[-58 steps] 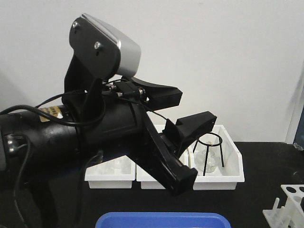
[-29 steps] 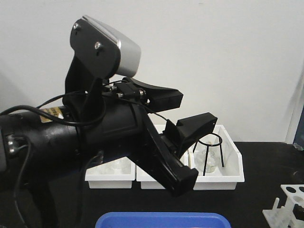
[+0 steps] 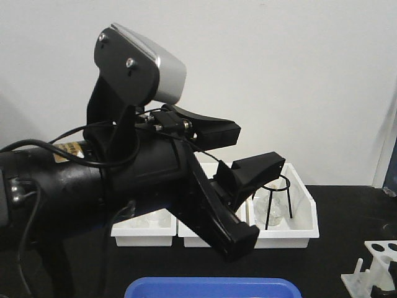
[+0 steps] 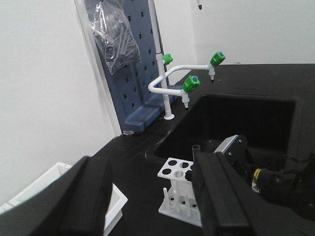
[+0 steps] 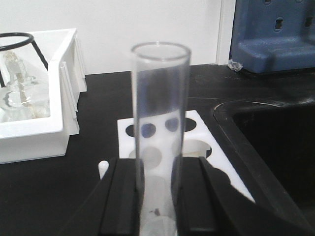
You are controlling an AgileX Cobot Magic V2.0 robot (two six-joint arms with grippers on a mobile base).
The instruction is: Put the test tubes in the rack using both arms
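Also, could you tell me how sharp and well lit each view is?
Front view: evenly lit, but the dark left arm fills much of it and the rack is cropped at the edge. Left wrist view: the left tool's fingers are blurred, background sharper. Right wrist view: the tube is close and soft, distorting the rack holes behind it.

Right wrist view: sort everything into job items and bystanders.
Job: test tube, right gripper clamping it, rack.
Lying about: white bin, glassware inside it, blue pegboard, sink.
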